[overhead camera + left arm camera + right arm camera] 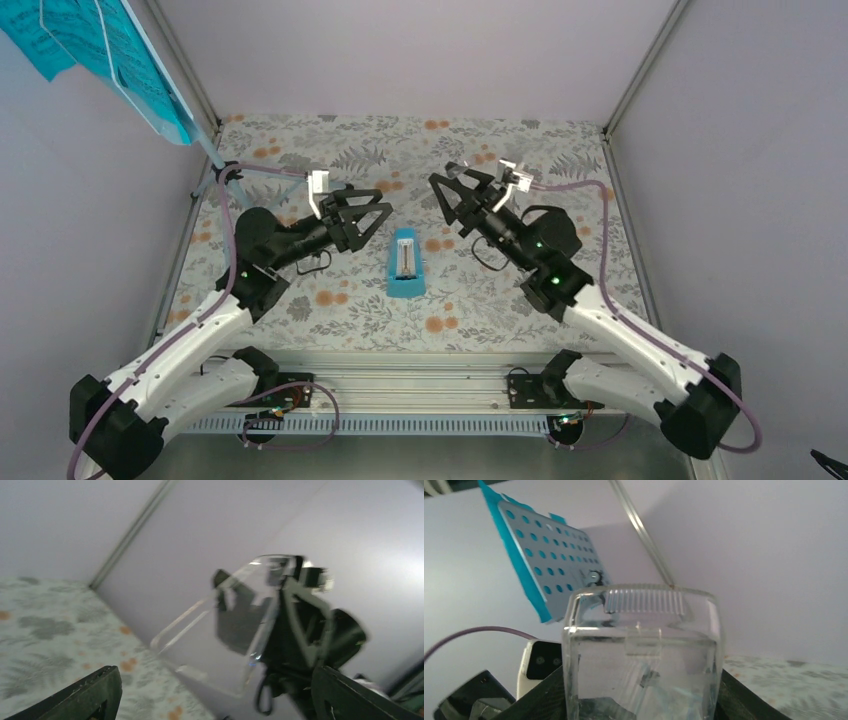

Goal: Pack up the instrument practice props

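Note:
The small blue metronome (pixel 404 262) lies flat on the floral table between my two grippers. The pale blue music stand (pixel 214 160) stands at the far left corner; its perforated desk (pixel 559 565) carries turquoise sheet-music pages (pixel 90 40), whose edge also shows in the right wrist view (pixel 511 550). My left gripper (pixel 375 225) hovers left of the metronome, its fingers (pixel 95 695) wide open and empty. My right gripper (pixel 443 200) is raised right of the metronome and shut on a clear plastic box (pixel 644 645), which the left wrist view (pixel 215 635) shows sticking out toward the left gripper.
Pale walls with metal corner posts (pixel 630 85) close in the table (pixel 330 150) on three sides. A metal rail (pixel 420 385) carrying the arm bases runs along the near edge. Purple cables (pixel 575 185) loop off both arms.

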`<state>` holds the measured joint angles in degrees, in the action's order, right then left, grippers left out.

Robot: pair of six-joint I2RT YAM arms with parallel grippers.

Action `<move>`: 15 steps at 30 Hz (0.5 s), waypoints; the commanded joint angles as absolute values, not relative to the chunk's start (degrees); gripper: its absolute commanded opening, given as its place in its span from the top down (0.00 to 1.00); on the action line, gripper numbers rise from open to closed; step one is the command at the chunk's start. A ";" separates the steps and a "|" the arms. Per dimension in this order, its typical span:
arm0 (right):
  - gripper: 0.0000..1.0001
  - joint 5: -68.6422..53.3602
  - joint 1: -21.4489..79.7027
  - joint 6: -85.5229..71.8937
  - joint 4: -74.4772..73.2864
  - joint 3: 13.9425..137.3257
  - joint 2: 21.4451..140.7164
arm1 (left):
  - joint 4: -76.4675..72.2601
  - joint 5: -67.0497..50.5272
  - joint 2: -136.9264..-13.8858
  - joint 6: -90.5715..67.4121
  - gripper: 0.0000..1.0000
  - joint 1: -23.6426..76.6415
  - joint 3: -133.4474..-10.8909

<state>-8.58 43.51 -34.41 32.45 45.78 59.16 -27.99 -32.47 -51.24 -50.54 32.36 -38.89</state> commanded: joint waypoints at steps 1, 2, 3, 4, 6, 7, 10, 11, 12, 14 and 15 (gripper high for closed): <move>0.57 1.73 44.12 -24.90 16.23 42.72 51.68 | -8.27 -27.64 -52.17 -33.92 0.05 32.12 -43.42; 0.57 3.23 44.08 -24.04 13.53 41.92 50.00 | -4.67 -27.09 -53.48 -30.38 0.05 32.24 -44.75; 0.57 4.59 44.12 -23.48 11.07 41.14 47.79 | -1.42 -26.45 -55.28 -27.14 0.05 32.44 -46.08; 0.57 5.76 44.12 -23.12 8.69 40.52 46.30 | 1.89 -25.32 -57.02 -24.45 0.06 32.66 -47.28; 0.56 7.57 44.10 -22.78 4.69 39.09 43.60 | 4.26 -24.50 -60.78 -20.18 0.07 33.38 -49.10; 0.56 8.24 44.06 -22.81 3.18 38.43 42.54 | 4.77 -24.49 -62.31 -18.27 0.07 33.66 -49.79; 0.56 9.51 44.10 -23.18 0.17 36.48 39.92 | 6.05 -24.01 -66.64 -15.69 0.07 34.89 -51.57; 0.56 9.82 44.07 -23.27 -0.45 36.15 39.20 | 6.40 -23.55 -68.02 -15.12 0.07 35.46 -52.00; 0.56 10.18 44.09 -23.29 -0.88 35.49 38.60 | 6.63 -22.92 -69.18 -14.63 0.07 36.03 -52.37; 0.56 11.05 44.12 -23.38 -1.44 34.65 37.76 | 6.84 -21.68 -71.38 -14.06 0.07 37.22 -52.95; 0.56 11.48 44.12 -23.44 -1.63 34.37 37.53 | 7.00 -21.06 -72.21 -13.88 0.07 37.73 -53.16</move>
<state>7.29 43.51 -24.58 1.63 35.75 39.07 4.08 -23.97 -69.89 -18.83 35.83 -50.57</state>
